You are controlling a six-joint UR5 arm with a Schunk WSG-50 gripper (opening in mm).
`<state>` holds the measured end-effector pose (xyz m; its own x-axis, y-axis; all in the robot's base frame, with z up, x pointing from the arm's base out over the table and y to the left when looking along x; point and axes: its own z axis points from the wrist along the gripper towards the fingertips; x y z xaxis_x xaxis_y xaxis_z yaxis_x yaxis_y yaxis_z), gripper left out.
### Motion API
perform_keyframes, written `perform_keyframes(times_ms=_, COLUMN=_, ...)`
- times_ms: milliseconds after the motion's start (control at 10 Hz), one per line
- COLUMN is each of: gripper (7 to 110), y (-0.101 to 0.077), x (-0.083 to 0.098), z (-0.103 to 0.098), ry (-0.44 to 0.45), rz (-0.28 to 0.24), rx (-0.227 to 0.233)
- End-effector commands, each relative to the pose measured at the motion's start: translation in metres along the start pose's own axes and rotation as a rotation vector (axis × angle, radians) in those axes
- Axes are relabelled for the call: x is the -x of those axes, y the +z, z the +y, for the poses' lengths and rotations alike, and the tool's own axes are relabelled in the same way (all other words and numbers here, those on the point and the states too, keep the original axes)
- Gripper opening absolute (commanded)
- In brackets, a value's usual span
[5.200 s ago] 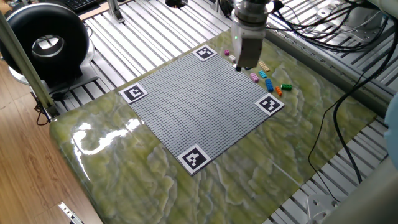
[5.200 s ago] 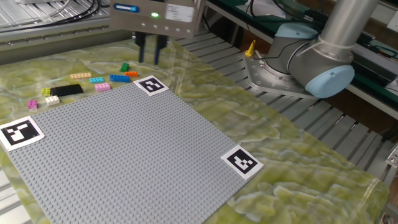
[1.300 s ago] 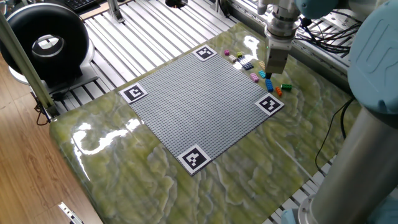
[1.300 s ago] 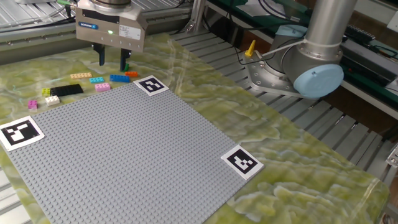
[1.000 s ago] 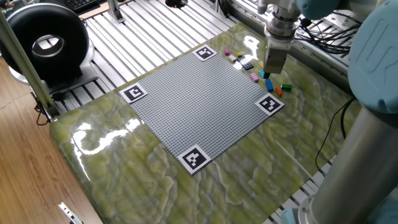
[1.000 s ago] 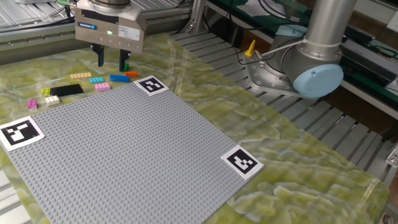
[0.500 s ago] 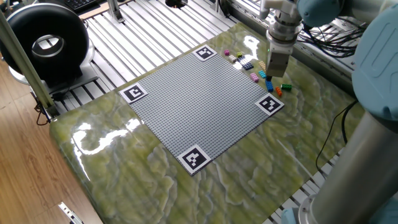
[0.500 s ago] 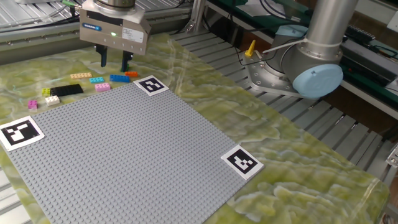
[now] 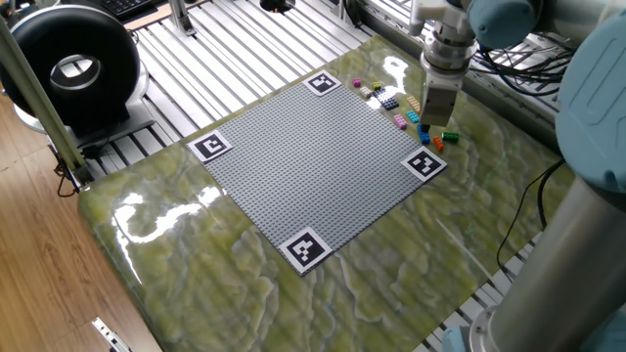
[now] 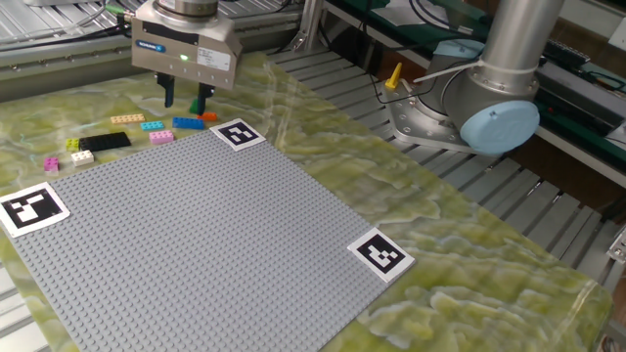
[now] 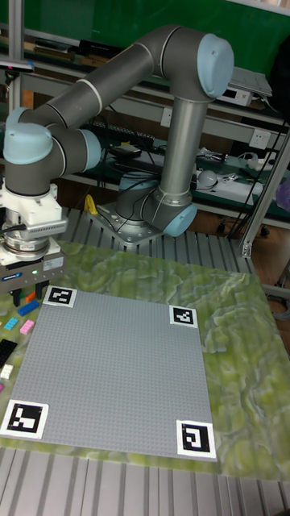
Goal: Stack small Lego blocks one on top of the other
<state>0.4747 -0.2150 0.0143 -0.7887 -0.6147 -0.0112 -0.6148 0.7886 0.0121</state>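
Several small Lego blocks (image 10: 188,123) lie lengthwise in a row along the grey baseplate (image 10: 205,235) edge, the tool (image 10: 184,98) hovering above, fingers apart.

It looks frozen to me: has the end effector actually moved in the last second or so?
Yes. In the other fixed view the end effector has drifted slightly right, toward the corner marker tag, and now hangs over the blue brick.
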Motion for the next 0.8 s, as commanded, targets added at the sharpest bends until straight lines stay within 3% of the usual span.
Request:
perform_keyframes(times_ms=0, gripper=44, y=0.0, x=-0.002, z=0.006, ry=0.025, rz=0.006, rx=0.027)
perform_keyframes(times_ms=400, gripper=44, y=0.0, x=0.0, z=-0.011, ry=-0.008, rz=-0.004, rx=-0.041)
perform_keyframes(times_ms=500, gripper=44, y=0.0, x=0.002, z=-0.012, ry=0.004, rz=-0.015, rx=-0.045)
perform_keyframes(times_ms=600, gripper=44, y=0.015, x=-0.009, z=0.004, ry=0.019, rz=-0.041, rx=-0.009)
perform_keyframes(times_ms=700, gripper=44, y=0.021, x=-0.016, z=0.005, ry=0.01, rz=-0.047, rx=-0.004)
